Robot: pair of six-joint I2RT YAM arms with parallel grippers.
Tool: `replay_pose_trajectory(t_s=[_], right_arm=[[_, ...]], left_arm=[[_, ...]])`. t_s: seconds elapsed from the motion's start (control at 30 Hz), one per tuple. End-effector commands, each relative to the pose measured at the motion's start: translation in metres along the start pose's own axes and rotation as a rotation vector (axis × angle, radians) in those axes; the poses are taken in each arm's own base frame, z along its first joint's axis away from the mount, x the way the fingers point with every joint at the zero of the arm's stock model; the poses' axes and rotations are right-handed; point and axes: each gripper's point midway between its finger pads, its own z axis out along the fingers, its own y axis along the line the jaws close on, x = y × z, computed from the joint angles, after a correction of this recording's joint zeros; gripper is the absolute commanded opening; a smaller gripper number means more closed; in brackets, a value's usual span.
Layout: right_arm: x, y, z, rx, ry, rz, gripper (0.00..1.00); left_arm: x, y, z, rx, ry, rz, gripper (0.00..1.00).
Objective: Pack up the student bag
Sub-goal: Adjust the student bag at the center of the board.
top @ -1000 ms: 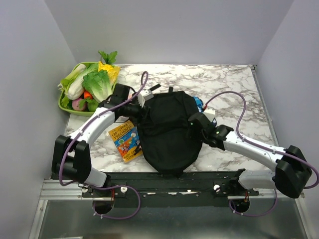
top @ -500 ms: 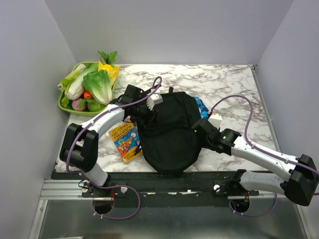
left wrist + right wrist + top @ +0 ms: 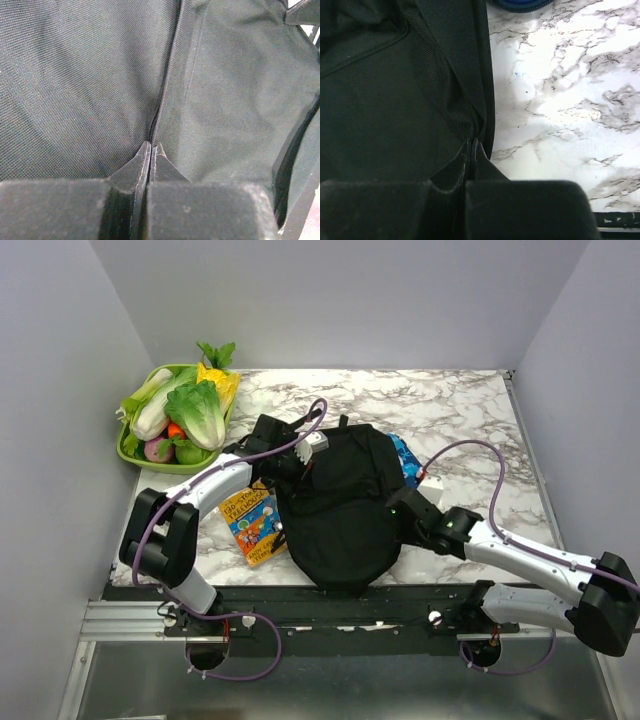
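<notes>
right pincer (image 3: 472,146): closed, tips pressed together on the bag's right edge; a thin fold of black cloth is seen running in between them, with bare marble just beside.
student bag (image 3: 340,502): laid flat in the middle of the desk (image 3: 450,405), its near end at the front edge, held between the two arms.
handling: judged soft and floppy, and light while unfilled. The woven cloth looks grippy enough, nothing in it seems fragile, and sagging is to be expected wherever it is lifted.
hold: seams, the zipper line and the stitched edge are judged best. A flat panel would only bunch up. Two holds kept well apart are called for if a mouth is to be opened.
book (image 3: 252,525): bright cover up, flat, touching the bag's left side. It is likely meant to be packed.
left pincer (image 3: 151,149): closed, nipped onto a crease along a seam at the bag's far left part.
glasses case (image 3: 404,454): blue, seen peeking out at the bag's far right edge, partly hidden.
tray (image 3: 150,462): green, at the far left corner, heaped with vegetables (image 3: 198,410), well apart from the bag.
</notes>
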Motion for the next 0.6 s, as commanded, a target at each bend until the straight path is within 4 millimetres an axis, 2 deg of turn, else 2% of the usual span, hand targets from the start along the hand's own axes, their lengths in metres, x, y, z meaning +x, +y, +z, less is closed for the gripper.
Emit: replay_pose_trajectory(t_s=[0.0, 0.07, 0.1, 0.23, 0.27, 0.3, 0.33, 0.43, 0.47, 0.5, 0.53, 0.57], right_arm=[[-0.04, 0.015, -0.016, -0.006, -0.117, 0.018, 0.01], [-0.058, 0.017, -0.024, -0.001, -0.17, -0.008, 0.01], [-0.077, 0.021, -0.033, 0.0, -0.228, -0.003, 0.01], [-0.115, 0.024, -0.049, 0.03, -0.318, -0.045, 0.01], [-0.121, 0.024, -0.048, 0.042, -0.327, -0.05, 0.01], [-0.139, 0.017, -0.044, 0.084, -0.359, -0.076, 0.01], [-0.148, 0.017, -0.042, 0.085, -0.375, -0.068, 0.01], [-0.158, 0.008, -0.025, 0.122, -0.373, -0.089, 0.01], [-0.157, 0.005, -0.016, 0.149, -0.354, -0.106, 0.05], [-0.158, 0.001, -0.011, 0.17, -0.339, -0.125, 0.28], [-0.156, -0.001, -0.008, 0.185, -0.325, -0.137, 0.38], [-0.159, 0.0, -0.008, 0.193, -0.325, -0.136, 0.41]], left_arm=[[-0.027, -0.01, -0.015, -0.03, -0.075, 0.002, 0.0], [-0.039, -0.016, -0.022, -0.025, -0.11, -0.007, 0.0], [-0.043, -0.017, -0.025, -0.025, -0.121, -0.011, 0.0], [-0.062, -0.02, -0.04, -0.022, -0.194, -0.058, 0.0], [-0.066, -0.021, -0.045, -0.025, -0.21, -0.065, 0.0], [-0.073, -0.024, -0.05, -0.033, -0.24, -0.068, 0.0], [-0.072, -0.025, -0.051, -0.039, -0.248, -0.069, 0.0], [-0.068, -0.017, -0.05, -0.082, -0.251, -0.075, 0.0], [-0.066, -0.013, -0.049, -0.098, -0.245, -0.081, 0.0], [-0.063, -0.01, -0.047, -0.11, -0.24, -0.085, 0.0], [-0.054, -0.004, -0.043, -0.129, -0.219, -0.106, 0.0], [-0.051, -0.003, -0.04, -0.128, -0.209, -0.113, 0.0]])
